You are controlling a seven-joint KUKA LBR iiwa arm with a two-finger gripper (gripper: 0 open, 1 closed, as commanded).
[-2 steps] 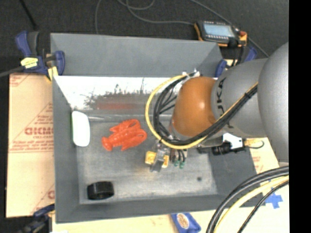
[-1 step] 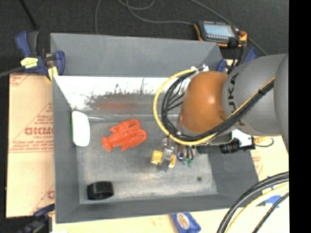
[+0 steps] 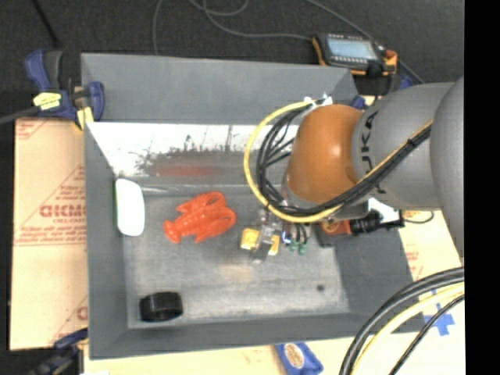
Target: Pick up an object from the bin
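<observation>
My gripper [image 3: 268, 231] sits low in the middle of the bin, mostly hidden under the arm's orange cover. A small yellow and white thing [image 3: 252, 240] lies right at its tip, on its left side. Whether it is held is not visible. A red toy lobster [image 3: 201, 217] lies on the floor just left of the gripper, apart from it. A small green bit [image 3: 298, 246] shows at the gripper's right.
A white oval thing [image 3: 130, 206] lies against the bin's left wall. A black ring-shaped roll [image 3: 161, 306] sits in the front left corner. The arm and its looped cables cover the bin's right half.
</observation>
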